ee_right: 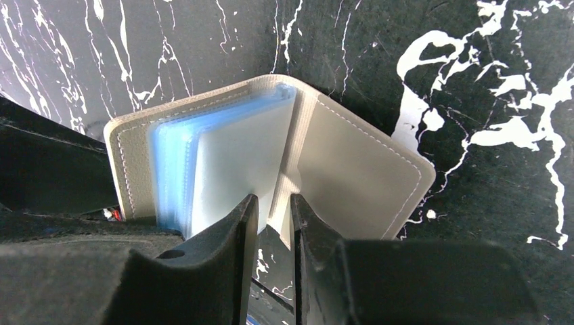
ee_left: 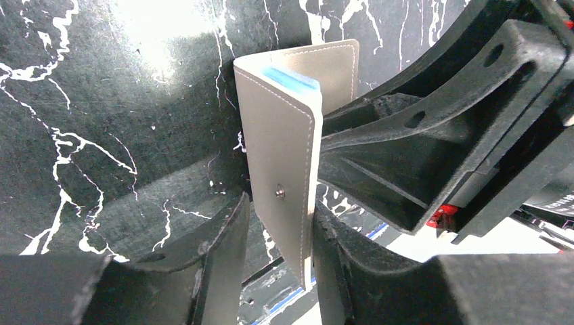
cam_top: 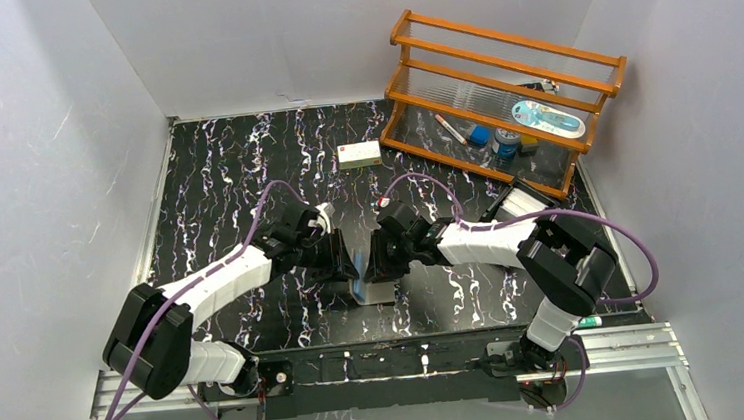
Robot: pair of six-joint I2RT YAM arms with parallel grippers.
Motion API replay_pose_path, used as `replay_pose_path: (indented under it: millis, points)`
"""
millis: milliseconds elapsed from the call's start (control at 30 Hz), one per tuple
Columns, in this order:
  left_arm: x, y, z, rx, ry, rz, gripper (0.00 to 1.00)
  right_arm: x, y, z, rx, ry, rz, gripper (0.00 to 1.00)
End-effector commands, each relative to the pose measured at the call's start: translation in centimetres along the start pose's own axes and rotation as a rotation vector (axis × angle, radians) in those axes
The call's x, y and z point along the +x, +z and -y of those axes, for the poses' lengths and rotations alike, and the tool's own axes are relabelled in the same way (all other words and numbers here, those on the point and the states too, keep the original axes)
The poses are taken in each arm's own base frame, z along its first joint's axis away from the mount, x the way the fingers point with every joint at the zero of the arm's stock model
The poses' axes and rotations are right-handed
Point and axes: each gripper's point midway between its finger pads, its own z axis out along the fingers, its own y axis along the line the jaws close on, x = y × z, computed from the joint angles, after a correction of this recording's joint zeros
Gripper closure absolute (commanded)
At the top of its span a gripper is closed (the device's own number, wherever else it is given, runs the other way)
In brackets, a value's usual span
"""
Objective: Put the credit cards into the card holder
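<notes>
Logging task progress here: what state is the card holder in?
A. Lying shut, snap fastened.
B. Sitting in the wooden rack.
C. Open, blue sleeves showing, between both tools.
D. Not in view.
C: the card holder stands open with its blue sleeves fanned out, and the left tool and right tool are both at it.

Plain white walls (cam_top: 264, 38) enclose a black white-veined tabletop (cam_top: 235, 171), wooden rack (cam_top: 498, 80) at far right.

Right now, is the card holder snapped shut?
No: in the right wrist view the card holder stands spread open, its light blue sleeves fanned out between the two covers.
</notes>
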Motion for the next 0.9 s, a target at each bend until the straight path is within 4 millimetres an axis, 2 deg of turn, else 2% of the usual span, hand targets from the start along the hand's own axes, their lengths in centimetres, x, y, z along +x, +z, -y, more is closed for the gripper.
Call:
replay_pose_path:
  millis: [0,200,433,500,567,700,867]
  points:
    - [-0.9,-0.5,0.9,0.006,0.024,0.019,0.62,-1.5,-0.6,-1.5,-0.036,-0.022,0.037,0.68]
    - [-1.4,-0.4,1.2,0.011,0.035,0.022,0.56,-1.5,-0.5,-1.5,-0.036,-0.023,0.036,0.69]
    - [-1.9,-0.3,1.7,0.019,0.051,0.026,0.55,-1.7,-0.5,-2.1,-0.052,-0.031,0.03,0.69]
    - [-1.9,0.1,1.3,0.002,0.047,0.014,0.55,-1.7,-0.4,-2.1,-0.052,-0.034,0.028,0.69]
    - [-1.9,0.1,1.0,-0.016,0.05,0.015,0.58,-1.7,-0.5,-2.2,-0.053,-0.034,0.026,0.69]
    - [-1.9,0.1,0.3,-0.049,0.057,0.016,0.69,-1.7,-0.5,-1.9,-0.039,-0.032,0.028,0.69]
    - [-1.8,0.0,0.6,-0.031,0.061,0.015,0.77,-1.3,-0.3,-1.1,-0.016,-0.027,0.026,0.69]
